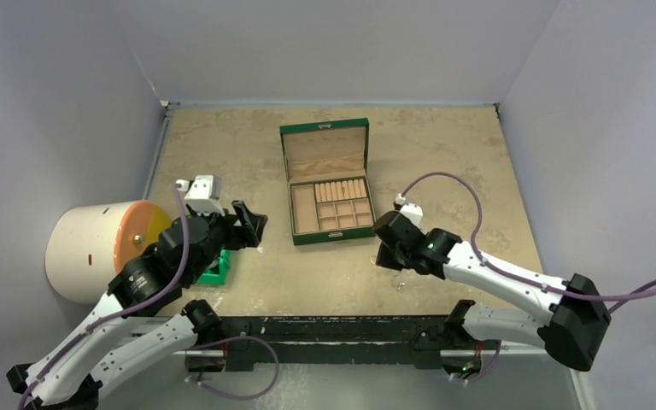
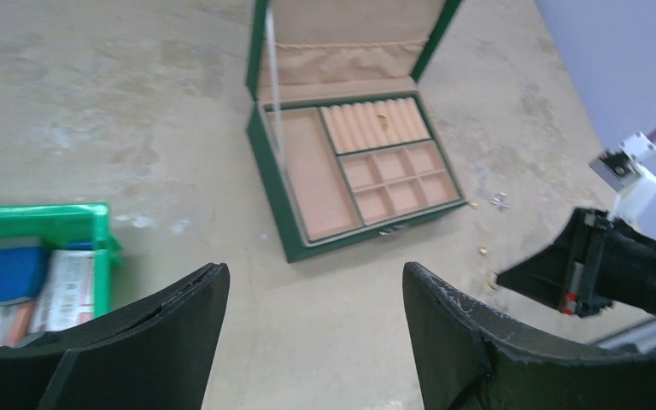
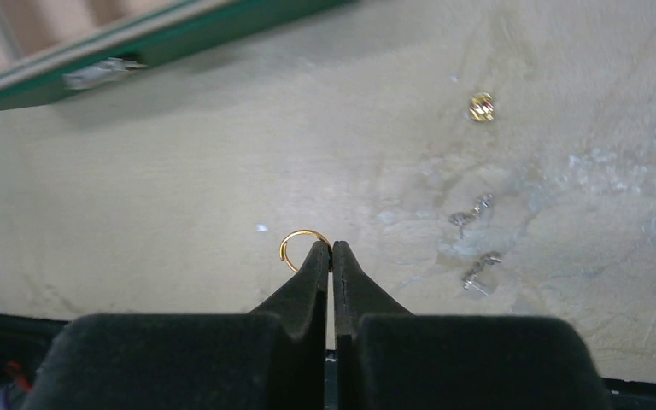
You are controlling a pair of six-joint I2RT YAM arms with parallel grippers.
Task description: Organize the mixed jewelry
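Green plastic bin (image 2: 34,218) at the far left sits just beside the left gripper (image 2: 314,282), but it holds packets, not jewelry. The only hazard there is the arm nudging it if it swings. Further right, the green box (image 1: 333,238) lies open on the counter with its compartments looking bare. One small gold piece seems to sit among its cushion rolls.

The real risk is at the right. The thin gold hoop (image 3: 303,232) is caught only at one end, right at the fingertips, so a quick lift or a turn of the wrist could make it pivot or slip out. It might then land among the other loose pieces. These are a gold stud (image 3: 481,107) and two small silver bits (image 3: 471,213), which lie on the counter right of the hoop, apart from it and in front of the box. Dragging the hoop along the counter would risk the same loss.

The left gripper hangs wide, holding and touching nothing. The right gripper (image 3: 331,254) is pressed fully together on the edge of the hoop. Whether the hoop is clear of the counter, I cannot tell.
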